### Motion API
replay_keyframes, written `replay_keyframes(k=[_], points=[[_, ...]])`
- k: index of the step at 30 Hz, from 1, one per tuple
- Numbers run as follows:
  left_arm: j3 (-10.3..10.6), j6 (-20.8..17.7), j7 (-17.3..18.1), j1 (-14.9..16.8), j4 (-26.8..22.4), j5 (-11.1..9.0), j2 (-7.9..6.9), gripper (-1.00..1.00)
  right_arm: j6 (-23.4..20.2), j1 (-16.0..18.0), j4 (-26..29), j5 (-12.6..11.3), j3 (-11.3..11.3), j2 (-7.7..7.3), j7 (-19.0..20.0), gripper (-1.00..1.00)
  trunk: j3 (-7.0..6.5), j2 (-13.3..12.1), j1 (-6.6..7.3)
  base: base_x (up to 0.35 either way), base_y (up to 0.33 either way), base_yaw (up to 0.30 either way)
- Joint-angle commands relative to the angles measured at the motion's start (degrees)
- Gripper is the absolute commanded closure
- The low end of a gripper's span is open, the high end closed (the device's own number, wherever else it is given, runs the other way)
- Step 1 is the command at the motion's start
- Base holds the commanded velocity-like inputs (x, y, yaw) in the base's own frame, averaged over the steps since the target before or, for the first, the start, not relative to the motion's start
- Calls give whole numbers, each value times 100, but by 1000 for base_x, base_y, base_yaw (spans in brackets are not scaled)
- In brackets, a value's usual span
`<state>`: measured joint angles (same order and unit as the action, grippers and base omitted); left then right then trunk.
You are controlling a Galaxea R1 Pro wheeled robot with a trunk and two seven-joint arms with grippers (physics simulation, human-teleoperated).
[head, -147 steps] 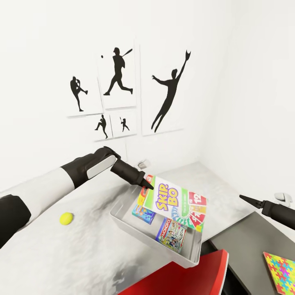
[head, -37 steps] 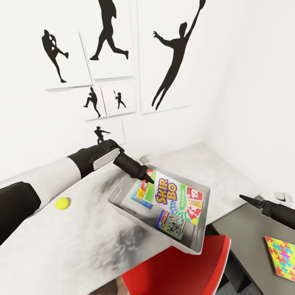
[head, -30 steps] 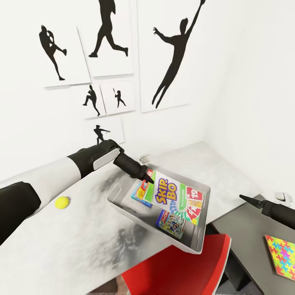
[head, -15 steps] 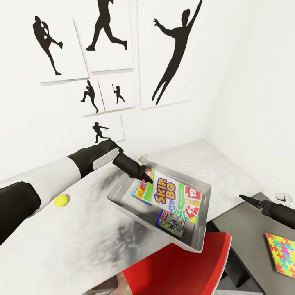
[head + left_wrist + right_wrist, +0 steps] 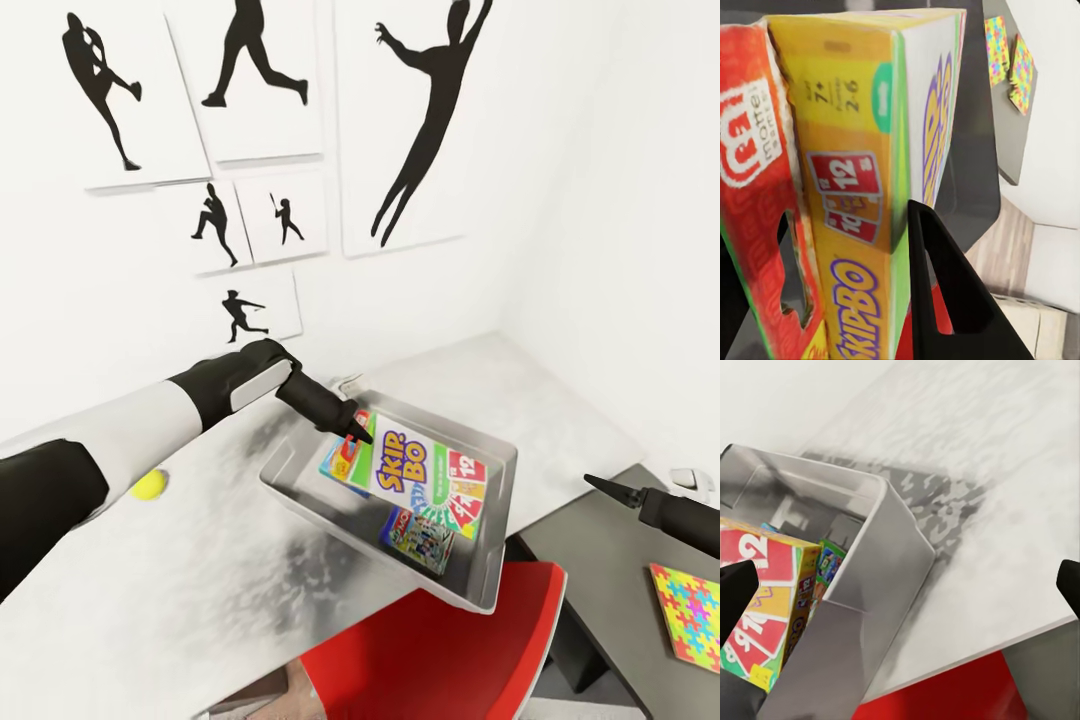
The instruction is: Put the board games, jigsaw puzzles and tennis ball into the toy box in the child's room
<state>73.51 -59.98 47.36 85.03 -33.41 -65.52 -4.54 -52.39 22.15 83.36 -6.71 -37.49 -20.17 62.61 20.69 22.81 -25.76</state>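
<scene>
Three board games (image 5: 418, 485) fill the toy box (image 5: 480, 590); left pincer (image 5: 352, 433) grasps Skip-Bo (image 5: 425, 475).

Red chair (image 5: 440, 650) by table edge

Three board games (image 5: 425, 480) (stacked in the tray), one toy box (image 5: 490, 588), one tennis ball (image 5: 149, 485), two jigsaw puzzles (image 5: 1009, 58), one red chair (image 5: 430, 650), six silhouette pictures (image 5: 405, 120), two grippers (image 5: 352, 436)
</scene>
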Motion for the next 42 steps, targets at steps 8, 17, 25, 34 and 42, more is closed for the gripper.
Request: replay_keyframes(k=[8, 17, 25, 34, 42], points=[[60, -2, 24, 40, 244, 25, 216, 100, -34, -4, 17, -14, -4, -2, 13, -100, 84, 12, -3, 0, 0, 0], [101, -2, 20, 56, 370, 36, 306, 100, -34, -8, 21, -14, -4, -4, 14, -100, 167, 12, -3, 0, 0, 0], [114, -2, 21, 134, 395, 35, 325, 100, -34, -9, 22, -18, 0, -1, 14, -100, 241, 12, -3, 0, 0, 0], [125, -2, 23, 171, 403, 32, 326, 100, -34, -11, 22, -19, 4, -4, 15, -100, 324, 12, -3, 0, 0, 0], [128, -2, 21, 178, 404, 36, 327, 100, -34, -14, 22, -22, 4, -1, 15, -100, 398, 12, -3, 0, 0, 0]])
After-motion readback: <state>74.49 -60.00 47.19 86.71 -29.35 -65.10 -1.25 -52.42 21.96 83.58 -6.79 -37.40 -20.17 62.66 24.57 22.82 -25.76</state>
